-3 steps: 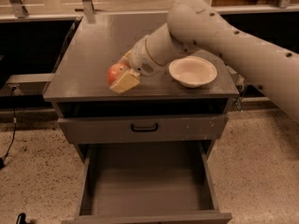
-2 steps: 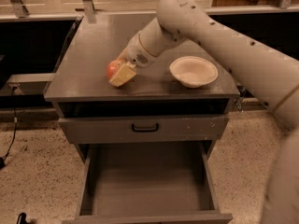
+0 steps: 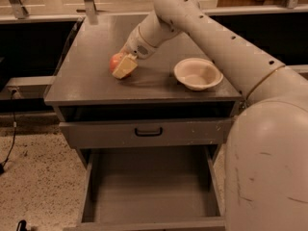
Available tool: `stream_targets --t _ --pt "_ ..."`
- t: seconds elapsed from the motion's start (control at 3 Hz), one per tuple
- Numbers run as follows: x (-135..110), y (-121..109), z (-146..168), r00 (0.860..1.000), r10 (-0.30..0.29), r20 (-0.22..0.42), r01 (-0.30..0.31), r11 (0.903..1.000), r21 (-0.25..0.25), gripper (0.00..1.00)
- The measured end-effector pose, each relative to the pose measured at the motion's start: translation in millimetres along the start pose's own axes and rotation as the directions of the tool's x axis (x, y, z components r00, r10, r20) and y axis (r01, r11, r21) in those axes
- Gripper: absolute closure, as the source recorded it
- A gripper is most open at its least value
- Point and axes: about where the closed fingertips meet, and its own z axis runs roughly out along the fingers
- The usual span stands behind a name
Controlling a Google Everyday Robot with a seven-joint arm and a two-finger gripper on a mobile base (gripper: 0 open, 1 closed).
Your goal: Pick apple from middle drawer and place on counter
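The red-orange apple [image 3: 116, 61] sits low on the dark-grey counter [image 3: 91, 81], left of centre. My gripper [image 3: 122, 66] is at the apple, with its yellowish fingers [image 3: 125, 67] opening around it, reaching in from the upper right. I cannot tell whether the apple rests on the counter or hangs just above it. The middle drawer [image 3: 149, 186] is pulled wide open below, and its grey floor is bare.
A cream-white bowl [image 3: 198, 73] stands on the counter right of the apple. A shallower grey drawer with a black loop handle [image 3: 148, 132] is slightly open above the middle drawer. My arm [image 3: 226, 57] crosses the right side. Speckled floor [image 3: 38, 177] lies to the left.
My gripper with the apple has moved slightly back and left over the counter. The arm has swung closer to the camera on the right.
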Motion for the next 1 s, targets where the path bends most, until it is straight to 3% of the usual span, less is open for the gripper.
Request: stream_targets --t 0.67,1.0 --pt "-2.1 -1.5 -0.4 1.0 -0.001 0.003 0.001 1.0 0.003 0.36" --pt "-2.1 -1.5 -0.4 1.0 -0.001 0.003 0.001 1.0 0.003 0.05"
